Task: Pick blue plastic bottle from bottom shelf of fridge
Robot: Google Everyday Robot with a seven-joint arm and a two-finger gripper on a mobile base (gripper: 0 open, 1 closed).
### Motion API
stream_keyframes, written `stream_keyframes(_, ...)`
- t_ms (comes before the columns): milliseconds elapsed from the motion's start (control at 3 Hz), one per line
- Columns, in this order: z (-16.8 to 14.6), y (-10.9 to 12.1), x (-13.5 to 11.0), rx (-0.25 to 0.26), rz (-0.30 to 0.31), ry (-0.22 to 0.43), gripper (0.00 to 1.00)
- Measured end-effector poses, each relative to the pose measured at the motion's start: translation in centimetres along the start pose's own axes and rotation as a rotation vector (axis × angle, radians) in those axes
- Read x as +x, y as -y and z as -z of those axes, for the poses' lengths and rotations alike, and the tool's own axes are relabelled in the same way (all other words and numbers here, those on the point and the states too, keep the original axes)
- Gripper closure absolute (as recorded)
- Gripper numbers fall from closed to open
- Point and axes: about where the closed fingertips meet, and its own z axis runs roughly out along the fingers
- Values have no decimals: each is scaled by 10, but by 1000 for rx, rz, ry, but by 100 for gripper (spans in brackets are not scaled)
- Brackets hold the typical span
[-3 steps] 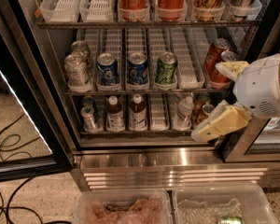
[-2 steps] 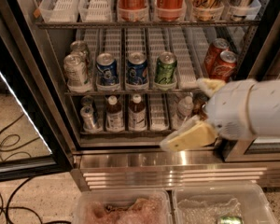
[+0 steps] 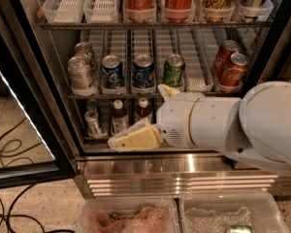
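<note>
The gripper (image 3: 133, 139) hangs low before the bottom shelf (image 3: 89, 141), just in front of the left dark bottle (image 3: 119, 119) and the right dark bottle (image 3: 142, 111). A small can (image 3: 93, 123) crowds the left bottle's outer side. The arm (image 3: 208, 123) blocks the shelf's right half. The middle rack (image 3: 111, 97) sits close above the bottle caps, leaving little headroom.

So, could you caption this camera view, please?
Open cream-fingered gripper at the glass-door fridge's bottom wire shelf, near a dark white-capped plastic bottle.

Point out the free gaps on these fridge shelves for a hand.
Free: the bare lane on the middle shelf between the green can and the red cans, plus two empty trays top left. Crowded: left of the bottom shelf, where the open gripper hangs before the bottles.
</note>
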Motion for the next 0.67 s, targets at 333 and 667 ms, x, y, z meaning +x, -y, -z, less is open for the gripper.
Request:
stream_keyframes(333,1,1,1,6,14,0,0)
stream_keyframes(667,-14,-8,22,31,-5,11,0)
